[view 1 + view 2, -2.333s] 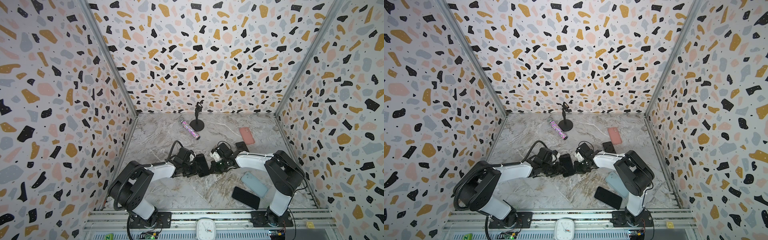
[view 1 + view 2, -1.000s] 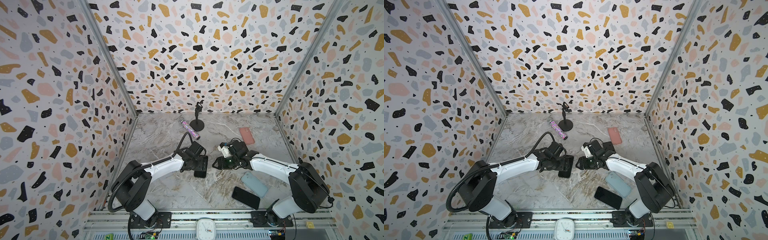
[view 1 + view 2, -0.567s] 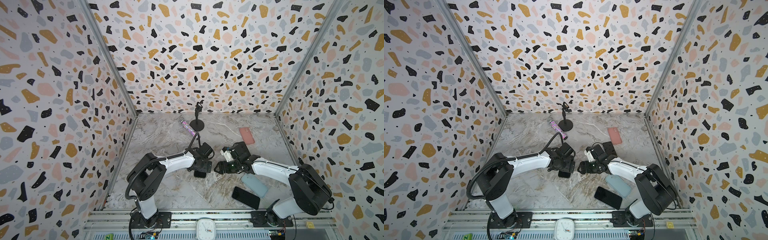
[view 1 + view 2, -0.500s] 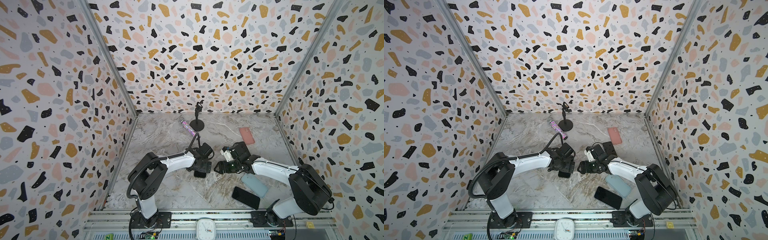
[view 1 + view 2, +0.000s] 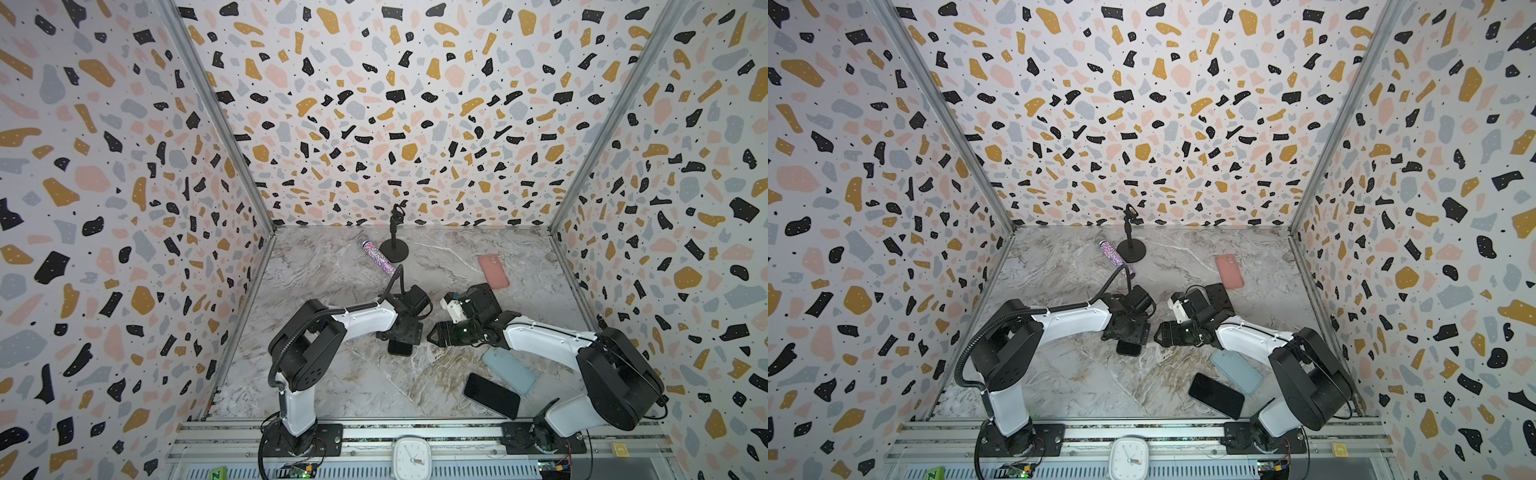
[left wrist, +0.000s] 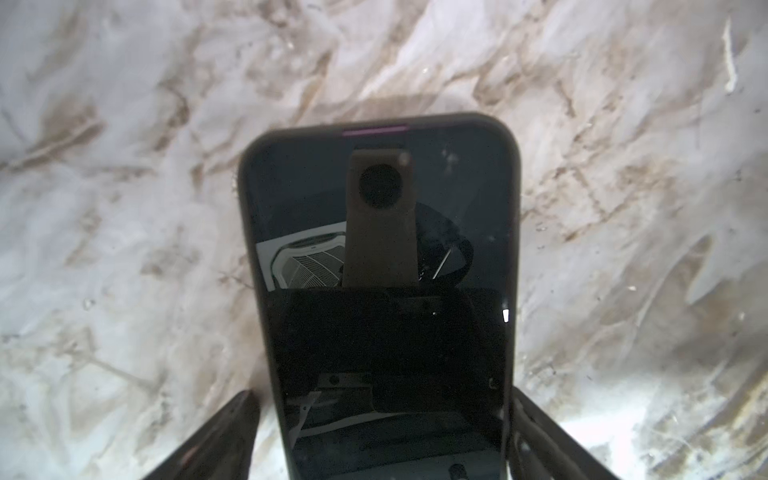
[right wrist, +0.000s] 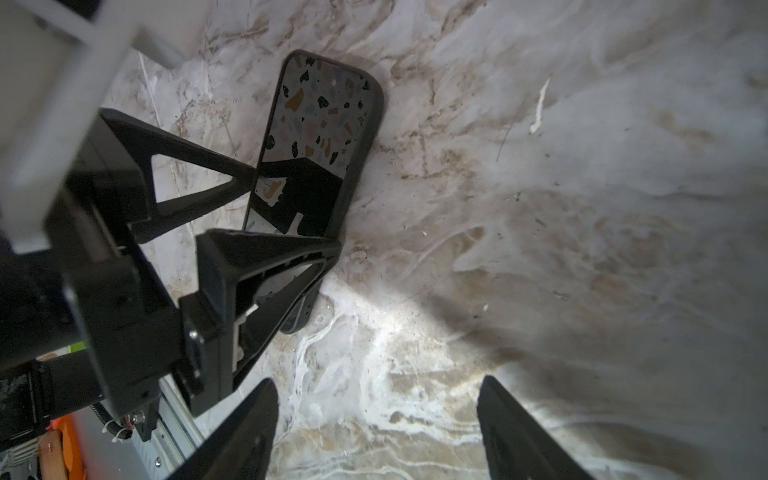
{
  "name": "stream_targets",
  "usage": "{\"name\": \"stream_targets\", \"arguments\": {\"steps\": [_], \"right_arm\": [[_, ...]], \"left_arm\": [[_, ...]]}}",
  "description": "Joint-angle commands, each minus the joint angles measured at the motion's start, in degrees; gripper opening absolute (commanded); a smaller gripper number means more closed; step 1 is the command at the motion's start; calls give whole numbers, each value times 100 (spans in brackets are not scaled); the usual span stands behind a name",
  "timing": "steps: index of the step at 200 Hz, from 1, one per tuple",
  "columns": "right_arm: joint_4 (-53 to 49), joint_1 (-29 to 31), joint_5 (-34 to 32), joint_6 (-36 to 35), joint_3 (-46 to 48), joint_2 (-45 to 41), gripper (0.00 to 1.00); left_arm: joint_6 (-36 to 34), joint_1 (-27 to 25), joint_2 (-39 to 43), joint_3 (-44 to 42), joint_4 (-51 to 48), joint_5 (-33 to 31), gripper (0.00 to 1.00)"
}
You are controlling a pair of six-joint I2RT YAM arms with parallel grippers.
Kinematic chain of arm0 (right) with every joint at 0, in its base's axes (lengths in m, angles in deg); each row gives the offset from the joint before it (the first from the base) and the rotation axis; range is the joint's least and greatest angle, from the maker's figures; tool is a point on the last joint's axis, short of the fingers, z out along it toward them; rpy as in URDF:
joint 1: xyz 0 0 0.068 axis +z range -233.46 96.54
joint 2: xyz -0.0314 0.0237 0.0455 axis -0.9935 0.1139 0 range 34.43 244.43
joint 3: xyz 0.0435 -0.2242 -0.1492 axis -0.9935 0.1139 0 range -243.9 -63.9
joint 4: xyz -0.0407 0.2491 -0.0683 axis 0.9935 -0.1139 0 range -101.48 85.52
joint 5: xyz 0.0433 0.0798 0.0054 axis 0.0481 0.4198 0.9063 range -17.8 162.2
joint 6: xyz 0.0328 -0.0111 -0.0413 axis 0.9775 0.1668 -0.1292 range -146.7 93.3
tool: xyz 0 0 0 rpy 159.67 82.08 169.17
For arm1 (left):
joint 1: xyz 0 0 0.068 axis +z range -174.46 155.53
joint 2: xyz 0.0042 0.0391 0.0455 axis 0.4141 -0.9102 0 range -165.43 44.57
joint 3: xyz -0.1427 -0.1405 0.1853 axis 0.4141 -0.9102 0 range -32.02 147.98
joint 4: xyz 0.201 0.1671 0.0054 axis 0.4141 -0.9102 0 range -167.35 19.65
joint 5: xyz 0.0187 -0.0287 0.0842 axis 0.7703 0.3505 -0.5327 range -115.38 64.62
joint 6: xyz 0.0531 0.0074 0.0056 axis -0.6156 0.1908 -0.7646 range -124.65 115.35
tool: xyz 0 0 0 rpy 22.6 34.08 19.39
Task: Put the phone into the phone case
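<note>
- Nearest, at the lower right of a top view, a spare black phone (image 5: 492, 395) and a pale blue case (image 5: 509, 370) are lying flat and untouched, meeting at a corner.
- At the centre of both top views the phone (image 5: 400, 349) is lying screen up on the table (image 5: 332, 374), its upper part being covered by the left gripper (image 5: 402, 337).
- In the left wrist view the fingers (image 6: 224, 436) are being held spread at the bottom of the frame, one to each long side of the phone. A sliver of table is showing beside one finger, so nothing is being judged as pinched.
- A raised matte rim is being seen round the glass, so the phone is being judged as already seated in a dark case (image 6: 515, 208).
- Just right of centre the right gripper (image 5: 432, 336) is being held spread and empty, close to the phone but apart from it.
- The phone is being judged a thin, stiff, fairly light slab, with the mirror-like glass slippery and breakable and the rim far grippier.
- The long edges near mid-length are being favoured as the hold, pads off the screen. Little edge height is being offered while it lies flat, so sliding is being expected sooner than lifting.
- Farther off, at the upper right of the table, a pink case (image 5: 493, 271) is lying alone. At the back a glittery tube (image 5: 379, 258) is lying just beside a small black stand (image 5: 394, 245).
</note>
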Motion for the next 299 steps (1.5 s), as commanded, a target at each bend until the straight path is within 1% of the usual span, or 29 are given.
{"name": "stream_targets", "arguments": {"steps": [1,53,74,106,128,153,178,203,220,243,271,299], "right_arm": [[53,2,80,-2,23,-32,75],[33,-6,90,7,13,-105,73],[19,-8,84,7,29,-122,72],[-25,-22,47,-15,44,-162,72],[-183,-87,-51,-114,66,-195,71],[-135,-225,-33,-117,147,-276,71],[-135,-262,-10,-143,121,-215,70],[-108,-287,0,-160,80,-161,70],[-131,-317,30,-169,20,-160,70],[-204,-364,68,-220,-127,-167,70],[-315,-399,127,-279,-252,-215,70],[-440,-437,164,-349,-342,-298,70]], "left_arm": [[48,-10,-209,91,-141,-243,87],[109,-10,-122,94,-138,-320,80],[92,-13,-73,85,-123,-402,79],[-35,3,34,113,-110,-594,75],[-185,119,126,127,-119,-670,73],[-405,370,253,132,-88,-643,70],[-652,661,411,275,-96,-627,70],[-923,1095,419,557,-266,-649,68],[-1104,1343,476,567,-191,-728,68],[-1357,1684,292,849,-345,-800,68],[-1533,2070,-12,1154,-329,-655,67],[-1721,2234,-481,1484,-387,-723,66]]}}
